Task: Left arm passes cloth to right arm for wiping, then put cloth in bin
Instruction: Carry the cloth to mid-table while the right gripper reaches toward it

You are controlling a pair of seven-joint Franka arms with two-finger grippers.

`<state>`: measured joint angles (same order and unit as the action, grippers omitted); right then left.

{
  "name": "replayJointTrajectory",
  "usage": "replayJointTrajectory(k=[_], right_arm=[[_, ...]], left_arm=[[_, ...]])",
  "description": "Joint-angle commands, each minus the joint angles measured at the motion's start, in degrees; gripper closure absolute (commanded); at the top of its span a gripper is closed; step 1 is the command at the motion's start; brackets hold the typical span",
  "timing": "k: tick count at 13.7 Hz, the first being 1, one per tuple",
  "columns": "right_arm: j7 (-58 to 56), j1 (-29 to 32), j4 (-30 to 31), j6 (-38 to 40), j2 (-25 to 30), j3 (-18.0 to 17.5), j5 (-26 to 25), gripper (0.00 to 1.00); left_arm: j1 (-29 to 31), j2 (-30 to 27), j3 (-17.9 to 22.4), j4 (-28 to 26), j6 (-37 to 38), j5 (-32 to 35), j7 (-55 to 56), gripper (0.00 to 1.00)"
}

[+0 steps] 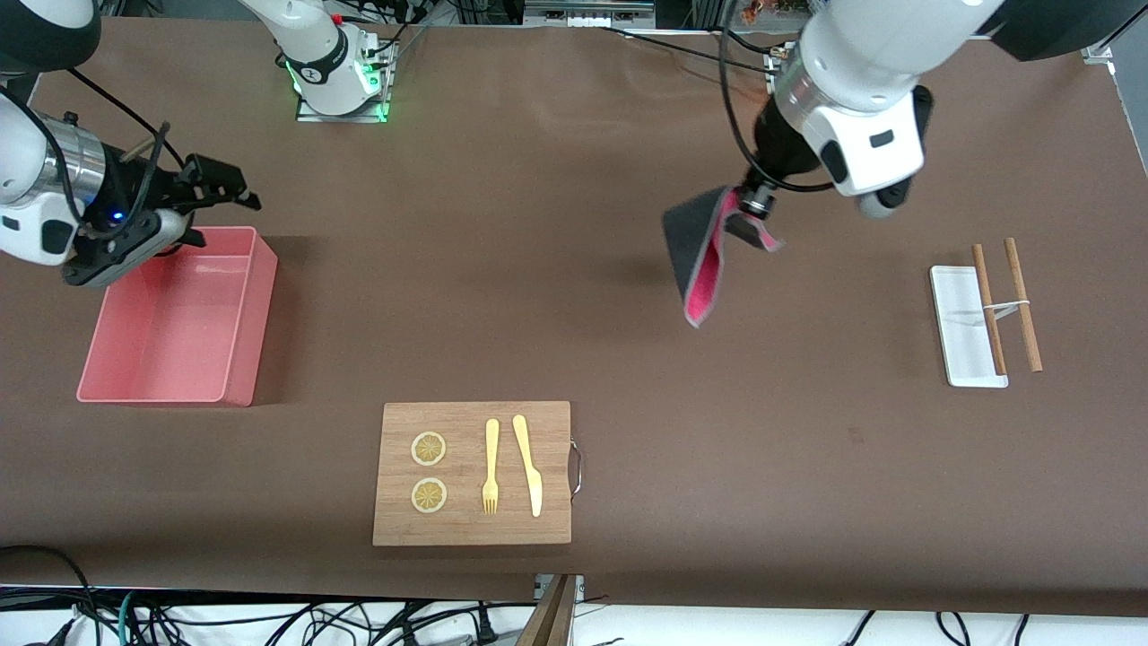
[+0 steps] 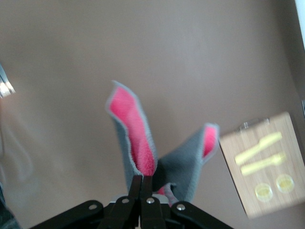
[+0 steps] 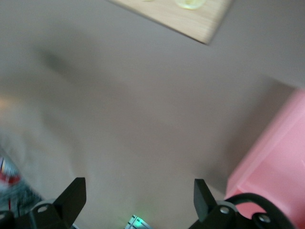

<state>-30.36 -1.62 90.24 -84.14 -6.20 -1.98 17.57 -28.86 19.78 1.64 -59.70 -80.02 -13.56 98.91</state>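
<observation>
My left gripper is shut on the cloth and holds it up in the air over bare table toward the left arm's end. The cloth hangs folded, dark grey outside, bright pink-red inside. In the left wrist view the cloth stands pinched between my shut fingertips. My right gripper is open and empty, in the air above the far rim of the pink bin at the right arm's end. The right wrist view shows its spread fingers and a wall of the bin.
A wooden board with a fork, a knife and two lemon slices lies near the front camera. A small white tray with two brown sticks lies at the left arm's end.
</observation>
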Motion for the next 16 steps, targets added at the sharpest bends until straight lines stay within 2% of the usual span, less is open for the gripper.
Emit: replayJointTrajectory(k=[1, 3, 4, 5, 8, 12, 16], right_arm=[[-13.9, -1.9, -1.2, 1.1, -1.9, -0.7, 4.0, 0.00], [-20.6, -2.9, -1.6, 0.9, -4.9, -1.1, 9.6, 0.00], [-23.2, -3.3, -1.9, -0.2, -6.2, -1.3, 11.9, 0.00], [-25.9, -3.8, -2.5, -1.4, -7.6, -1.4, 13.0, 0.00], [-29.5, -5.1, -3.5, -3.7, -11.4, -1.4, 16.5, 0.00], [-42.0, -5.2, -0.9, -7.9, -11.8, -0.9, 19.1, 0.00], [-38.8, -11.0, -1.0, -11.6, -10.9, -1.3, 22.2, 0.01]], left_arm=[[0.1, 0.3, 1.3, 0.7, -4.6, -9.4, 3.2, 1.00], [0.5, 0.4, 1.3, 0.4, -5.5, -15.6, 4.5, 1.00], [1.3, 0.7, 1.5, 0.1, -5.5, -21.5, 5.8, 1.00], [1.4, 1.0, 1.5, -0.1, -5.8, -24.6, 5.8, 1.00], [0.6, 2.4, 1.3, -0.1, -13.1, -29.0, 6.0, 1.00], [-5.0, 5.5, 1.2, -0.1, -15.0, -28.8, 6.0, 1.00], [-8.0, 8.0, 1.3, 0.3, -20.0, -28.3, 5.9, 1.00]])
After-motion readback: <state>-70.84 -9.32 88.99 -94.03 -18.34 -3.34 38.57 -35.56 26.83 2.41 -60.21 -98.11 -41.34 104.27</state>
